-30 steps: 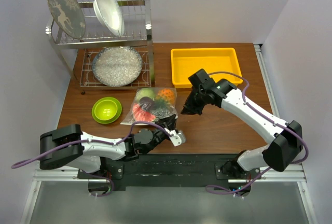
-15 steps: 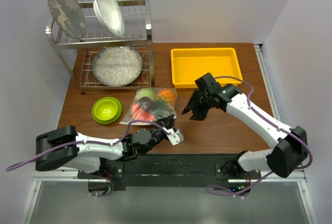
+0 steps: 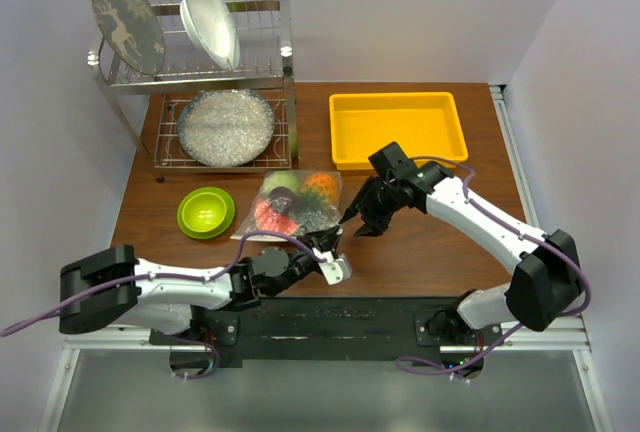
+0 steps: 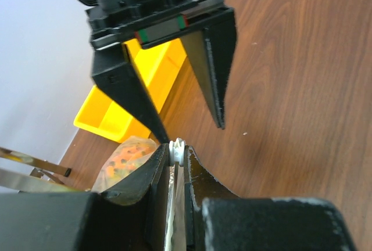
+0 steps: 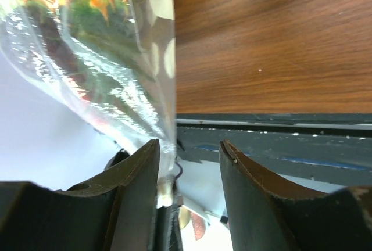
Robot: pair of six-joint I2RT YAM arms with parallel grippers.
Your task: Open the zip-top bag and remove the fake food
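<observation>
The zip-top bag point(image 3: 297, 204) lies in the middle of the table with the fake food inside: an orange pineapple point(image 3: 318, 185), a green fruit point(image 3: 282, 182), a red watermelon slice point(image 3: 267, 217) and a dark ball point(image 3: 290, 202). My left gripper point(image 3: 324, 245) is at the bag's near right corner, shut on the white zip slider point(image 4: 177, 148). My right gripper point(image 3: 355, 224) is open at the bag's right edge. In the right wrist view the dotted bag point(image 5: 116, 59) runs along the left finger point(image 5: 136, 181) of the open gripper point(image 5: 189, 152). The left wrist view shows the bag point(image 4: 125, 159) past my left gripper point(image 4: 178, 153).
A yellow tray point(image 3: 395, 104) stands behind the right gripper and also shows in the left wrist view point(image 4: 107, 120). A lime-green bowl point(image 3: 205, 212) sits left of the bag. A metal dish rack point(image 3: 215, 87) with plates fills the back left.
My right gripper opened its jaws and came down a little at the bag's right edge. The left gripper has stayed shut at the bag's corner.
</observation>
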